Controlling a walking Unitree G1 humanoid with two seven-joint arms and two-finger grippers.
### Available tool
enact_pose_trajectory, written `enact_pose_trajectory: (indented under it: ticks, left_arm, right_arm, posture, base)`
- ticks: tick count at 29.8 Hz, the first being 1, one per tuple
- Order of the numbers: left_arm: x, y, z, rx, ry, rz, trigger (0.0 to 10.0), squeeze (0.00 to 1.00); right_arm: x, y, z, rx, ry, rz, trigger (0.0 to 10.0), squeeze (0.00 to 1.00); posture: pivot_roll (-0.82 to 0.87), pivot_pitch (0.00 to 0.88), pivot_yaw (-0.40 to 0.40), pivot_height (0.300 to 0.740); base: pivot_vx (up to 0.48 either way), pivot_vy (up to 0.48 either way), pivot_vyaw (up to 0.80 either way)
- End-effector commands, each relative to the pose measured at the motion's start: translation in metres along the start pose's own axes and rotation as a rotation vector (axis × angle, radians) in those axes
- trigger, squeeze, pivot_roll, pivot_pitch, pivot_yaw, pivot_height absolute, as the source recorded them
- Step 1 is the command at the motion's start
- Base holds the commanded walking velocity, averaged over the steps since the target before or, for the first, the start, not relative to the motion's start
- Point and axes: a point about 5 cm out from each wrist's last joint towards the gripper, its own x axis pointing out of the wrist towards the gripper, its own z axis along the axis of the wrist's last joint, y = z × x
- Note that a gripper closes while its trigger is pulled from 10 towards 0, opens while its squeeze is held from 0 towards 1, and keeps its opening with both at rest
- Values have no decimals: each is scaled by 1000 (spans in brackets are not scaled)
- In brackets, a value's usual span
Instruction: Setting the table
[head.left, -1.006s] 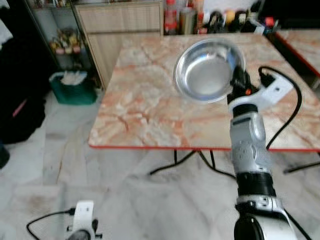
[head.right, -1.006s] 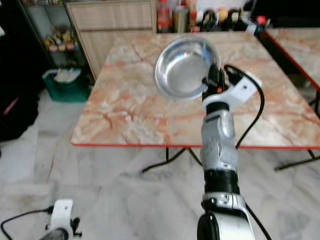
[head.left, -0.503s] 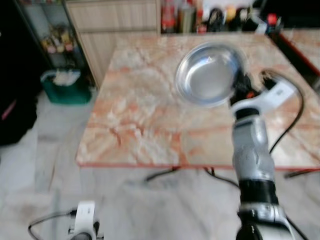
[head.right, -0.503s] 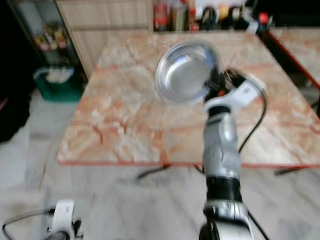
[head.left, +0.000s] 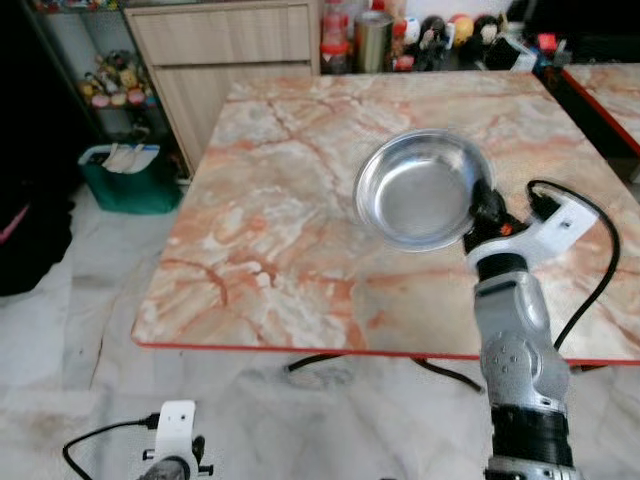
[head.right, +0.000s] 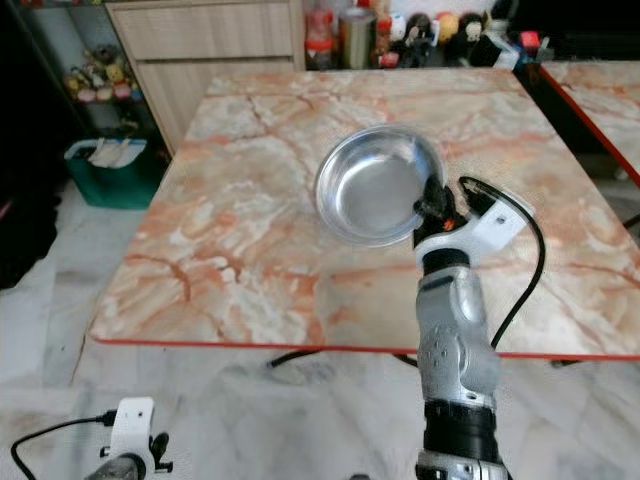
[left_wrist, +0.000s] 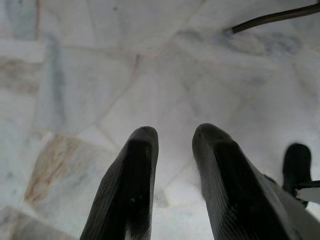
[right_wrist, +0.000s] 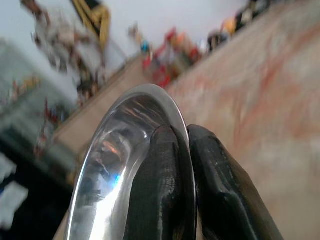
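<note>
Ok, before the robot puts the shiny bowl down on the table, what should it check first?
1. Grip on the metal bowl: the right gripper pinches the rim between both fingers. Ok.
2. Bowl over the table: it hangs above the marble top, well inside the edges. Ok.
3. Landing spot: the marble under and around the bowl looks bare. Ok.
4. Bowl level: it looks tipped toward the camera, so level it first. Not ok.
5. Height above the table: cannot tell.
6. Left gripper: hangs low over the floor, away from the table. Ok.
</note>
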Motion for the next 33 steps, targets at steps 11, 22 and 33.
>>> enact_pose_trajectory:
  ticks: [11, 22, 33]
  left_arm:
    - [-3, 3, -12, 13, 42, -5, 10000, 0]
    - [-4, 4, -15, 8, 56, -1, 10000, 0]
    - [-4, 7, -17, 11, 66, 5, 10000, 0]
  right_arm:
    - [-15, -26, 13, 119, -39, -177, 10000, 0]
    - [-16, -39, 3, 189, -12, -268, 10000, 0]
    - [-22, -50, -20, 239, 69, -315, 10000, 0]
  posture:
    - [-61, 92, 43, 740]
    - [-54, 109, 46, 740]
    - [-49, 119, 45, 740]
  base:
    - [0, 0, 0]
    - [0, 0, 0]
    - [0, 0, 0]
